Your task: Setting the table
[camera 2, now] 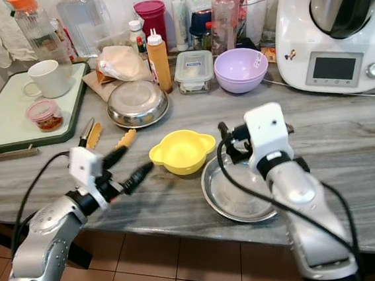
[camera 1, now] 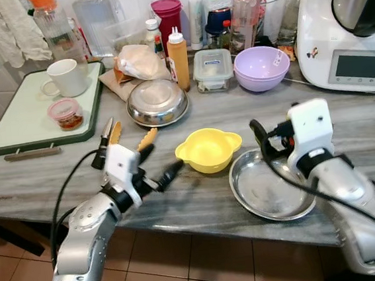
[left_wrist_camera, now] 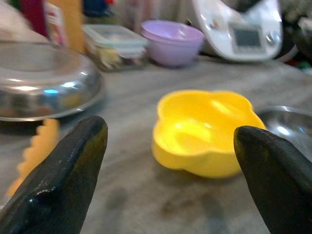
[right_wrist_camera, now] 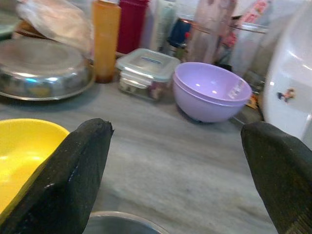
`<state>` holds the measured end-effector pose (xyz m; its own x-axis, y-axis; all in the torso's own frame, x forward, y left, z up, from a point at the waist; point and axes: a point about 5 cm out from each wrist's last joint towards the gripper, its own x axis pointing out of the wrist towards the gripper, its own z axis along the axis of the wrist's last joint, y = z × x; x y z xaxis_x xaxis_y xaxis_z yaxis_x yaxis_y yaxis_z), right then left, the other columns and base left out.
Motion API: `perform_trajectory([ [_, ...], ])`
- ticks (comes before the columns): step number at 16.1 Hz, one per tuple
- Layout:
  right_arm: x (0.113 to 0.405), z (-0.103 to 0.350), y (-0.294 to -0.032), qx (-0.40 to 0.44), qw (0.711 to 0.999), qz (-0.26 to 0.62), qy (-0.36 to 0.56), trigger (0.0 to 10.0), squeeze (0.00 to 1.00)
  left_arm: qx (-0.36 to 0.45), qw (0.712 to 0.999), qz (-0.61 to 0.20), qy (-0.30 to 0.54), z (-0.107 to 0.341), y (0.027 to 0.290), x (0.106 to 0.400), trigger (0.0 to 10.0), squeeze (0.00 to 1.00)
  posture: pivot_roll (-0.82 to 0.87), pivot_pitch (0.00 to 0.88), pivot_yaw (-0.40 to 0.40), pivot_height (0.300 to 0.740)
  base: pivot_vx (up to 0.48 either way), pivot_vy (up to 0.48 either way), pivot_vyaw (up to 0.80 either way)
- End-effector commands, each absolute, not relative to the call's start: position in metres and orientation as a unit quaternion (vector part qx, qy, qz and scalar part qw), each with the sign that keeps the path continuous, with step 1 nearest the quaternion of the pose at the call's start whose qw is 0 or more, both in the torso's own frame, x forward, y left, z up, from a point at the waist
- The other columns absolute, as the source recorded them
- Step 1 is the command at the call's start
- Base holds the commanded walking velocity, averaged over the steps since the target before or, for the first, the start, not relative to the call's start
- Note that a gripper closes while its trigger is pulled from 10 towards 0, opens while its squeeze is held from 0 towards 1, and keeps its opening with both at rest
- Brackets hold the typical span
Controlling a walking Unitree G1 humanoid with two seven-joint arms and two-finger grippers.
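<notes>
The left pincer (camera 1: 153,164), fingers spread, pointed at the yellow bowl (camera 1: 209,149) on the bench (camera 1: 58,173), at nine o'clock of the steel plate (camera 1: 268,189); light, stiff, probably slick plastic, best pinched at its rim, while the right pincer (camera 1: 261,136) hung spread above the plate.

No words or numbers can be read. The purple bowl (right_wrist_camera: 211,91), ahead of the right gripper (camera 1: 261,135), carries a white sticker whose print is too small, possibly letters. The white appliance (camera 1: 343,29) beside it shows a blank screen.
</notes>
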<state>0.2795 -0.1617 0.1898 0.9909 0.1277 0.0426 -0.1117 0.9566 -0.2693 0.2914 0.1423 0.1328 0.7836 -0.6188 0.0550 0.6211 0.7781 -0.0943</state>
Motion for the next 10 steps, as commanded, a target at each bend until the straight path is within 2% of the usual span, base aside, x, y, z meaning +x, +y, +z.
perform_trajectory([
  [1, 0.279, 0.186, -0.161, -0.135, 0.989, 0.049, -0.035, 10.0, 0.00, -0.059, 0.953, -0.295, -0.033, 0.139, 0.149, 0.290, 10.0, 0.00, -0.07, 0.081, 0.058, 0.740, 0.000, 0.000, 0.00],
  [4, 0.282, 0.187, -0.169, -0.107, 0.993, 0.006, -0.050, 10.0, 0.00, -0.093, 0.970, -0.219, -0.059, 0.142, 0.151, 0.289, 10.0, 0.00, -0.06, 0.080, 0.052, 0.740, 0.000, 0.000, 0.00],
  [5, 0.283, 0.188, -0.169, -0.096, 0.994, 0.005, -0.057, 10.0, 0.00, -0.095, 0.970, -0.217, -0.058, 0.141, 0.148, 0.287, 10.0, 0.00, -0.05, 0.080, 0.050, 0.740, 0.000, 0.000, 0.00],
  [7, 0.288, 0.187, -0.171, -0.085, 0.995, -0.011, -0.047, 10.0, 0.00, -0.085, 0.974, -0.201, -0.059, 0.138, 0.144, 0.282, 10.0, 0.00, -0.05, 0.076, 0.046, 0.740, 0.000, 0.000, 0.00],
  [9, 0.292, 0.183, -0.174, -0.063, 0.997, -0.038, -0.031, 10.0, 0.00, -0.059, 0.989, -0.122, -0.056, 0.134, 0.152, 0.283, 10.0, 0.00, -0.04, 0.075, 0.046, 0.740, 0.000, 0.000, 0.00],
  [10, 0.291, 0.183, -0.168, 0.018, 0.999, -0.001, -0.046, 10.0, 0.00, -0.057, 0.992, -0.104, -0.048, 0.131, 0.155, 0.283, 10.0, 0.00, -0.04, 0.075, 0.046, 0.740, 0.000, 0.000, 0.00],
])
